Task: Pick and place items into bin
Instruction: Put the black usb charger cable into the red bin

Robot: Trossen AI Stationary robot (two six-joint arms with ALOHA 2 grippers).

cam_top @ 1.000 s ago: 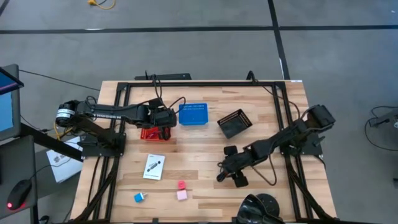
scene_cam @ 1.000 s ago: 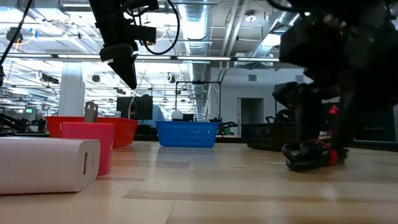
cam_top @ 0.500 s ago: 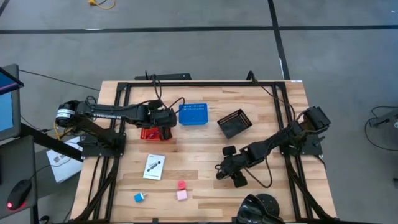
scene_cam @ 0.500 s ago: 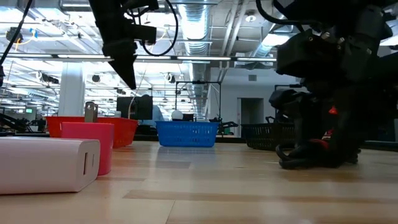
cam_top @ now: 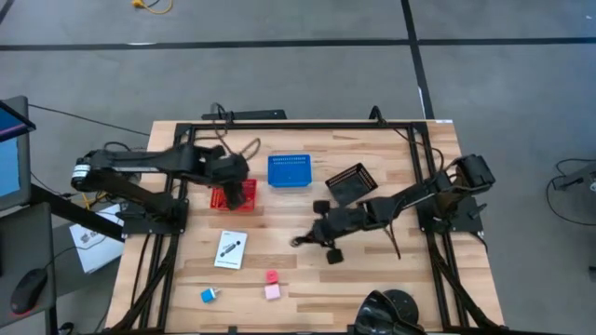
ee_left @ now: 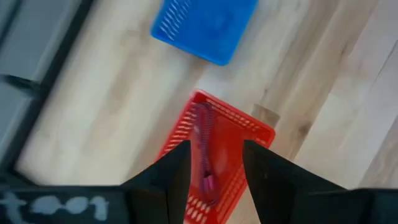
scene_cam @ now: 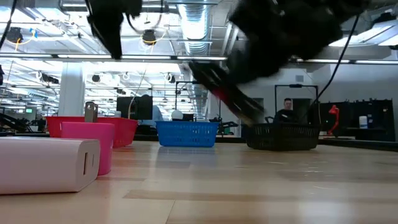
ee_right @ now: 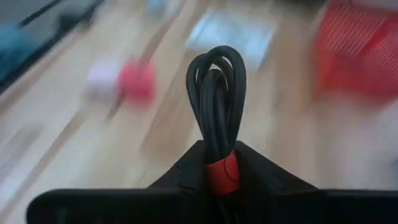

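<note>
Right claw clamped on looped black cord — red-banded.

The table is pale wood with a smooth, slightly shiny top, the red basket, blue basket and black basket look like plastic full of little holes, and the packet looks like white card.

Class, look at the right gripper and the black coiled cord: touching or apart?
Touching. The right wrist view shows the right gripper clamped on the cord at its red band.
</note>
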